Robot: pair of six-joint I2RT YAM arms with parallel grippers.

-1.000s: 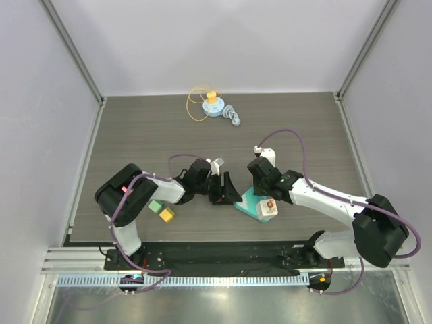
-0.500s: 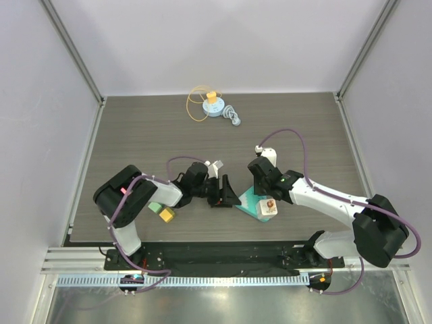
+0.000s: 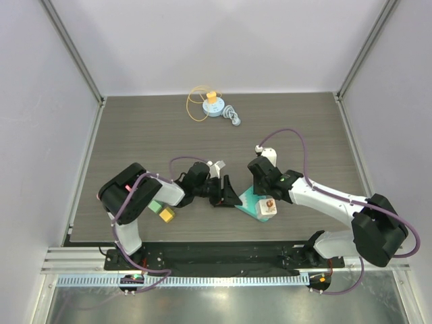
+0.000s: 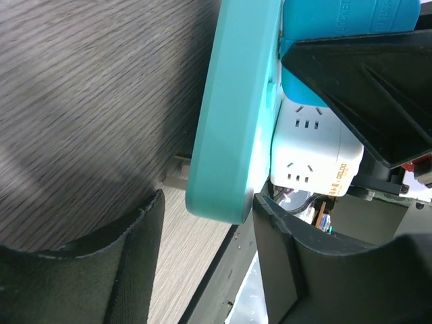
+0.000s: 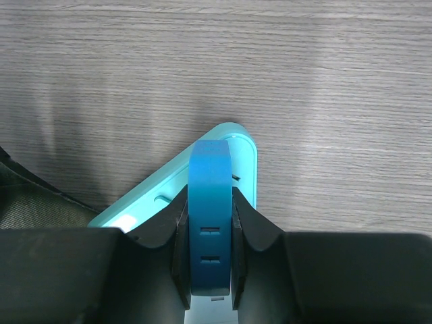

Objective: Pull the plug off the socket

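Observation:
A teal socket strip (image 3: 247, 200) lies on the dark table near its front edge, with a white outlet block (image 3: 268, 208) at its near end. My right gripper (image 3: 260, 183) stands over it and is shut on the blue plug (image 5: 210, 202), which sits upright in the teal socket (image 5: 162, 192). My left gripper (image 3: 228, 193) is open at the strip's left end. In the left wrist view its fingers (image 4: 135, 256) straddle the end of the teal strip (image 4: 229, 121). One finger touches the edge and the other stands apart from it. The blue plug (image 4: 337, 20) and white block (image 4: 310, 148) show beyond.
A yellow block (image 3: 166, 214) and a green block (image 3: 155, 206) lie left of my left gripper. A yellow-and-blue spool with a looped cord (image 3: 212, 105) and a grey bundle (image 3: 233, 116) lie at the back. The table's front edge runs just below the strip.
My left arm has shifted slightly at the strip's end. My right gripper stays shut on the blue plug in the same place.

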